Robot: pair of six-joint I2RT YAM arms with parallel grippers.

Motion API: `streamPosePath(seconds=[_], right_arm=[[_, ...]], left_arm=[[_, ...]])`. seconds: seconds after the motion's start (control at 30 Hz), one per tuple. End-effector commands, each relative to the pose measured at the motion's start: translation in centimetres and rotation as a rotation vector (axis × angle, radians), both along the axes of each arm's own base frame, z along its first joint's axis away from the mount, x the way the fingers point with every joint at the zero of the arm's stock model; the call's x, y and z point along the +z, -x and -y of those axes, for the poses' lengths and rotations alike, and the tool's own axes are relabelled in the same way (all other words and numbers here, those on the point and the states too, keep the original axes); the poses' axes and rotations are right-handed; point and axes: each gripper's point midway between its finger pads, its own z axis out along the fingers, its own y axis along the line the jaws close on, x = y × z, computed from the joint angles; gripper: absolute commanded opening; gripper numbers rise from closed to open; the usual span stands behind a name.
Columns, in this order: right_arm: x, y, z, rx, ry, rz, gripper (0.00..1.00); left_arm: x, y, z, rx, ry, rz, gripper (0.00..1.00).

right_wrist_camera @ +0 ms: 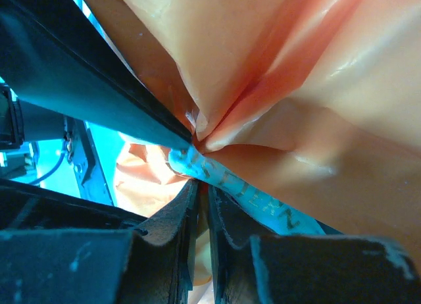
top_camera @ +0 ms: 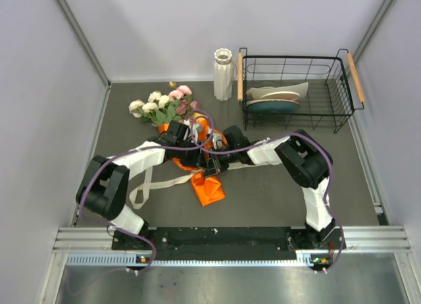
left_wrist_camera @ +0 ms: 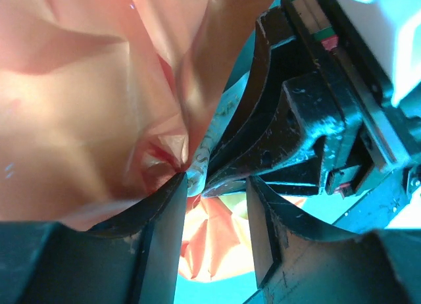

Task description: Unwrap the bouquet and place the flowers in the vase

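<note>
1. The bouquet point(top_camera: 208, 187) lies mid-desk point(top_camera: 276, 185), with small round roses point(top_camera: 163, 104) fanned at its far end.
2. The right hand point(right_wrist_camera: 202, 185) is clenched on the bouquet's wrap, where a pale printed ribbon point(right_wrist_camera: 250, 195) crosses it.
3. The left hand point(left_wrist_camera: 217, 185) has its curved black fingers parted at glossy, creased orange paper point(left_wrist_camera: 79, 120); I cannot tell whether it grips.
4. The ribbed white vase point(top_camera: 223, 74) stands upright behind, apart.

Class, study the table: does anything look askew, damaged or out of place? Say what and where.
The bouquet lies on its side mid-table, its orange paper crumpled and splayed toward the near edge, and its cream ribbon trails loose to the left. The vase stands upright, without flowers.
</note>
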Motion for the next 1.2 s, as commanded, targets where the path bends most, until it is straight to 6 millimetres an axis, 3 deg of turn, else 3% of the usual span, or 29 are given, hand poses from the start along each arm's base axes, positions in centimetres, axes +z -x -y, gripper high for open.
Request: streamPosePath(seconds=[0.0,0.2,0.57,0.7,0.73,0.83,0.97,1.03,1.17], right_arm=[[-0.9,-2.0,0.6,-0.059,0.038,0.077,0.11],[-1.1,-2.0,0.6,-0.06,0.036,0.075,0.11],[-1.0,-1.9,0.7,-0.061,0.033,0.072,0.11],[-1.1,-1.8,0.6,-0.059,0.033,0.072,0.11],[-1.2,-1.8,0.7,-0.059,0.036,0.069,0.11],[-0.8,-1.8,0.6,-0.058,0.035,0.076,0.11],[-0.8,-1.9,0.6,-0.061,0.035,0.078,0.11],[-0.9,-1.9,0.6,-0.061,0.035,0.078,0.11],[-1.0,-1.7,0.7,-0.061,0.032,0.071,0.11]], left_arm=[[-1.4,1.6,0.7,-0.05,0.02,-0.123,0.45],[-1.4,3.6,0.0,-0.063,-0.002,-0.171,0.42],[-3.2,0.2,-2.5,0.058,-0.169,-0.035,0.52],[-3.1,-0.2,-1.2,0.037,-0.124,-0.007,0.51],[-3.8,0.3,-0.9,0.017,-0.116,-0.057,0.5],[-2.7,3.3,2.2,-0.109,0.058,-0.217,0.43],[-1.4,5.6,3.1,-0.187,0.181,-0.258,0.38],[-0.2,5.9,3.6,-0.203,0.28,-0.263,0.36],[2.6,4.4,4.4,-0.175,0.42,-0.198,0.33]])
